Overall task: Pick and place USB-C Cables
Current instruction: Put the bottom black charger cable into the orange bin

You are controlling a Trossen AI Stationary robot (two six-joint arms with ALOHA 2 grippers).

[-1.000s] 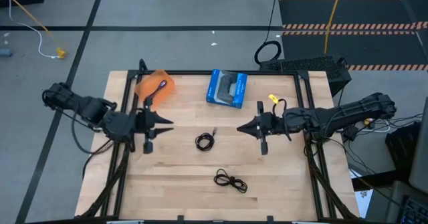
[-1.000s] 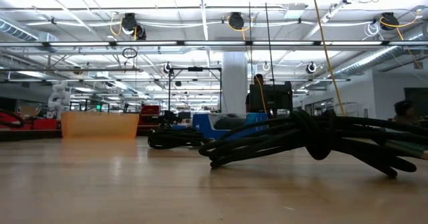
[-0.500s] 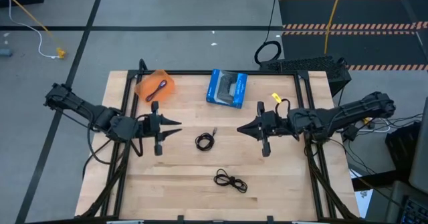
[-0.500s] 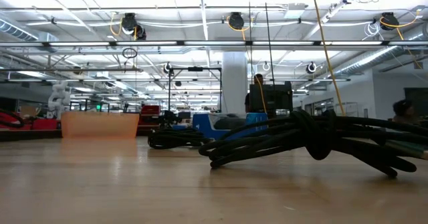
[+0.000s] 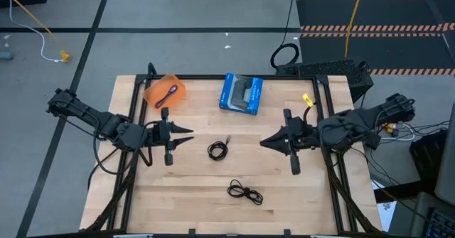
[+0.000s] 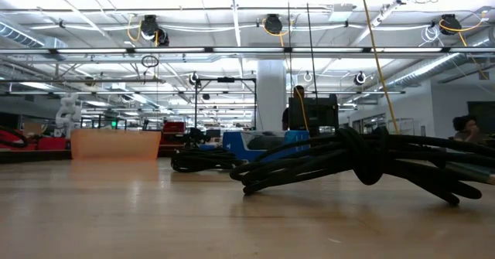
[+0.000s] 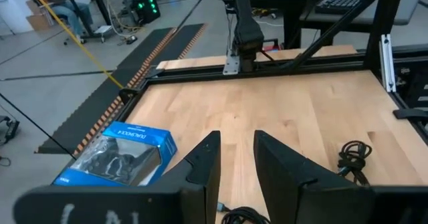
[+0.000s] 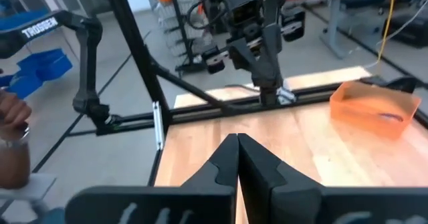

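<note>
Two black USB-C cables lie loosely coiled on the wooden table: one mid-table [image 5: 217, 150], one nearer the near edge [image 5: 245, 192]. In the low view the near one [image 6: 356, 166] looms large and the other [image 6: 203, 160] sits behind it. The blue-purple cable [image 5: 169, 92] lies in the orange bin [image 5: 165, 91]. My left gripper [image 5: 186, 134] [image 7: 237, 150] hovers open, left of the mid-table coil [image 7: 241, 216]. My right gripper [image 5: 261, 143] [image 8: 237, 144] hovers shut, to the right of that coil.
A blue box [image 5: 242, 94] [image 7: 117, 157] lies at the table's far edge, right of the orange bin [image 8: 371, 107]. Black frame rails run along the table's left and right sides [image 5: 131, 160]. Bare wood lies between the two grippers around the coils.
My left gripper has shifted a little to the right, away from the orange bin, then held still. My right gripper has drawn back toward the table's right edge and slightly toward the near edge. The cables have stayed where they were.
</note>
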